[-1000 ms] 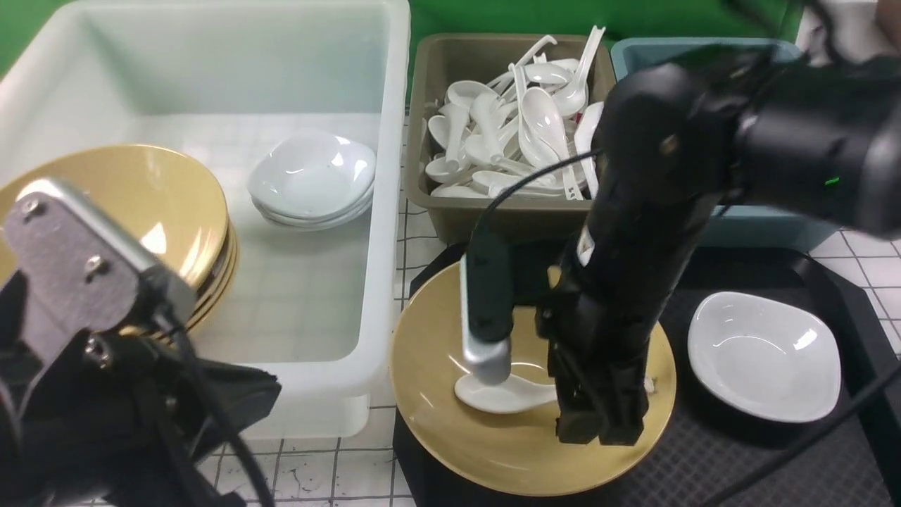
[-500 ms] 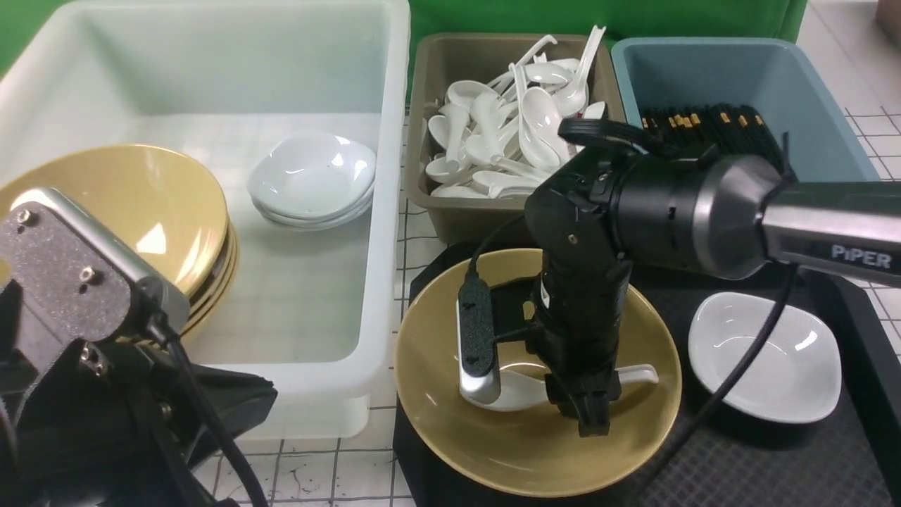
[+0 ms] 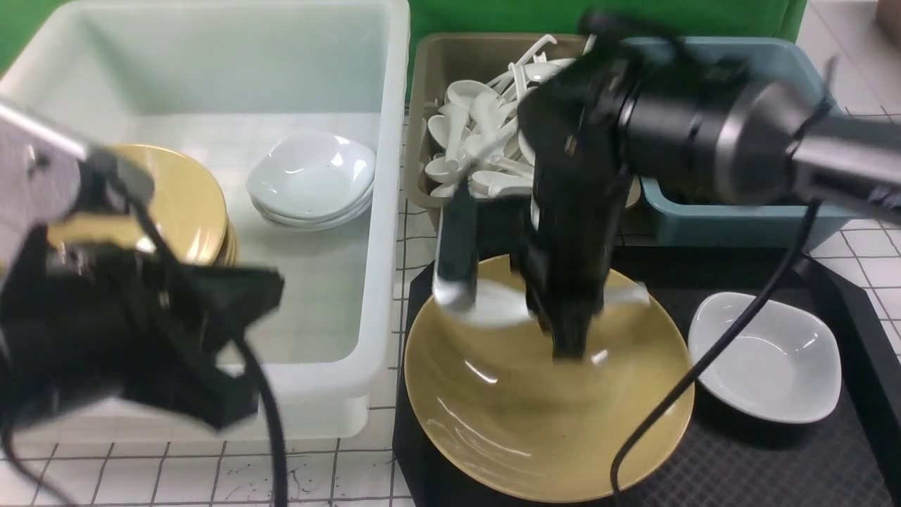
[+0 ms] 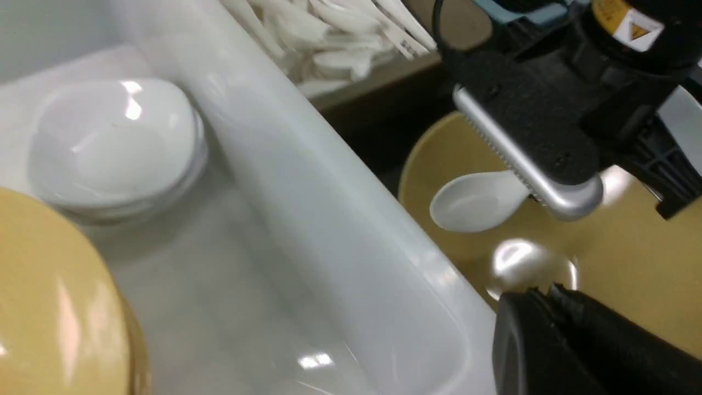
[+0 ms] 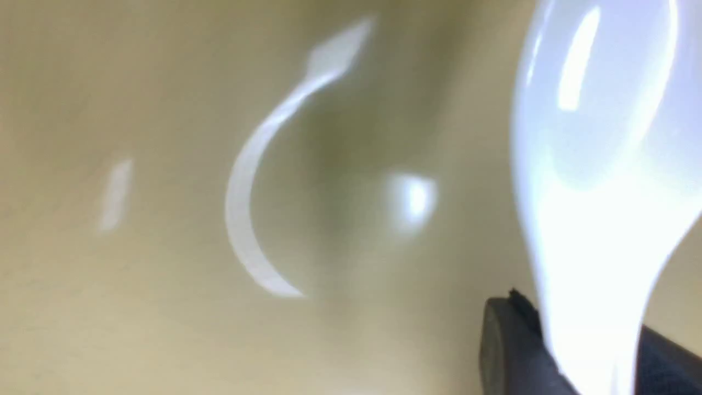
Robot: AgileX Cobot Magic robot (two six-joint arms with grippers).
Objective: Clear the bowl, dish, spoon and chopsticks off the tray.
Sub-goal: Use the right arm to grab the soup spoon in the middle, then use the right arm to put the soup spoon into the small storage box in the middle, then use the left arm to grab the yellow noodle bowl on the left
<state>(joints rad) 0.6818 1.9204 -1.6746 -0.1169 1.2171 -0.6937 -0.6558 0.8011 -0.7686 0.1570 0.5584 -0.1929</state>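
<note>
Tray [image 3: 774, 465] on the worktop [image 3: 338, 479], front right; olive spoon bin [image 3: 440, 77] just behind it. Bowl [image 3: 535, 429] sits on the tray's left end, dish [image 3: 764, 355] beside it. Spoon [image 4: 474, 200] hangs clear above the bowl, pinched in my right claw [image 3: 566, 341]. Left claw [image 4: 554, 334] high over the white tub; spread or closed, I cannot tell. Judgement: keep the pinch firm, carry level, clear the bin's wall, let go low.
</note>
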